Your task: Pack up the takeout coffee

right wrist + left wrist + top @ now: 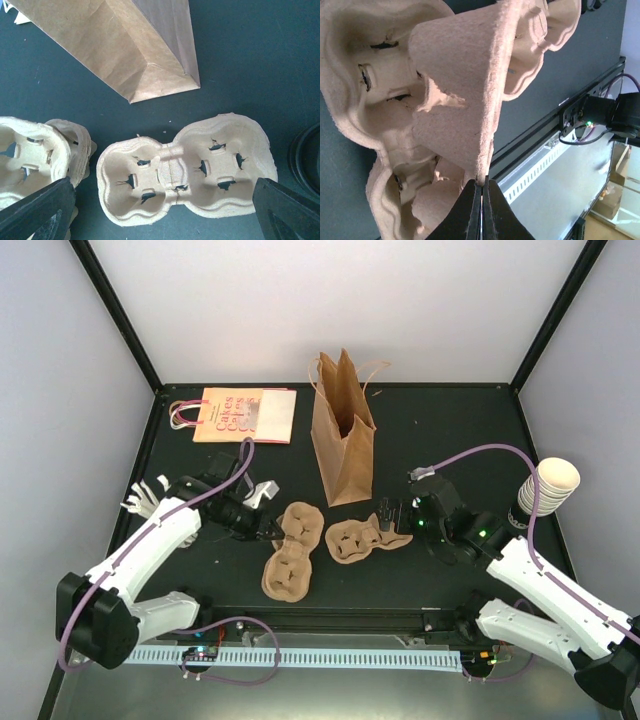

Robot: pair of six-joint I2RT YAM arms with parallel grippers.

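By one brown bag [343, 455] — lone tray [352, 538]

Brown paper bag [343, 445] stands upright mid-table; pulp tray [362, 538] at its six o'clock, second tray [288, 558] at seven, flat orange bag [240, 413] at ten.

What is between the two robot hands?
A stack of pulp trays, pinched by the left gripper, and a single tray near the open right gripper. The top view shows this.

The takeout coffee [306, 160] shows only its black lid rim, just beside a pulp tray [185, 172].
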